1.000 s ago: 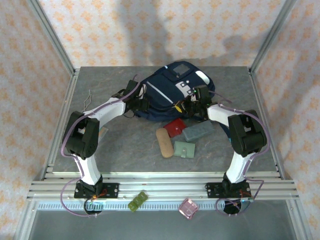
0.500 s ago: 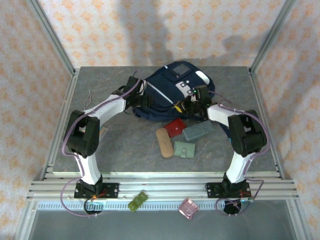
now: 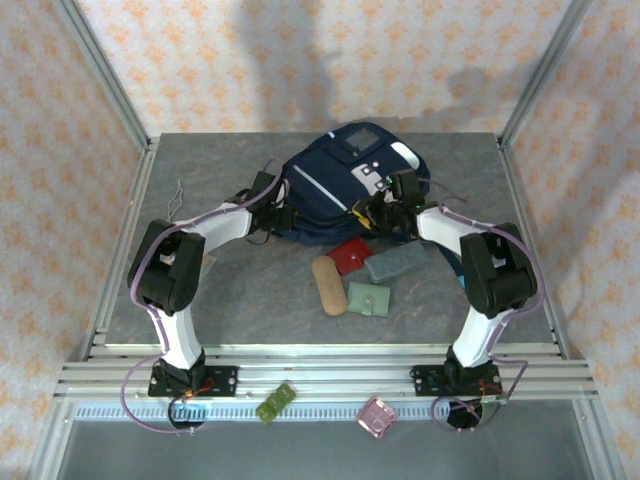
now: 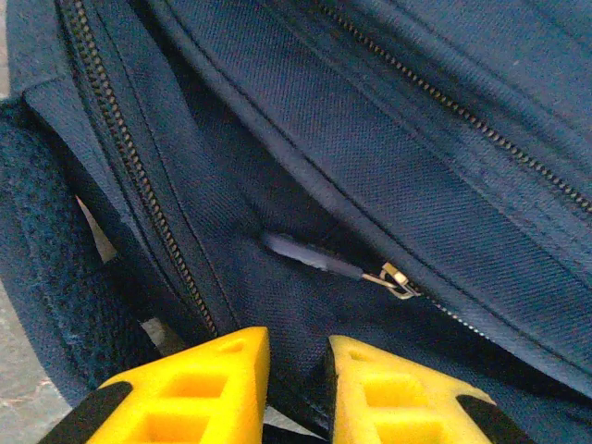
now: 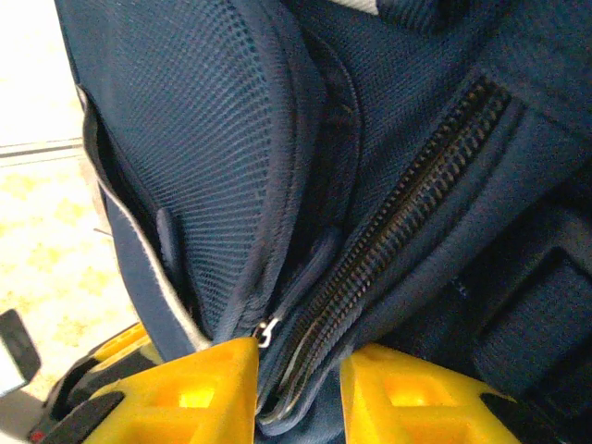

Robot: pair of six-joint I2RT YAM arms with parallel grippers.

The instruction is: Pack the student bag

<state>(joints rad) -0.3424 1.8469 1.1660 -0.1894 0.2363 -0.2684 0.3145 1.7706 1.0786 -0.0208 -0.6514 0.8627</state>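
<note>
1. Near rail: a small green block (image 3: 275, 402) and a pink block (image 3: 377, 415) sit by the arm bases, well apart from the work.
2. Mid-table (image 3: 240, 290): four loose items clustered just near of the bag: tan case (image 3: 327, 285), green wallet (image 3: 369, 298), red pouch (image 3: 350, 255), grey-green pouch (image 3: 396, 263). None packed yet.
3. Far centre: the student bag (image 3: 335, 185) lies flat, front patches up.
4. Left gripper (image 4: 298, 342) is at the bag's near-left side. Its yellow fingers are a narrow gap apart with navy fabric in the gap; I cannot tell whether it is pinched. A zipper pull (image 4: 310, 254) lies just beyond the tips, untouched.
5. Right gripper (image 5: 298, 356) is at the bag's near-right side. Its fingers are slightly parted and straddle a zipped seam (image 5: 407, 213); I cannot tell whether they grip it.
6. Judgement: opening stage, nothing loaded. The next move calls for one gripper to anchor the fabric while the other takes a pull and runs the zipper round to make a mouth. The slack cloth will likely bunch.
</note>
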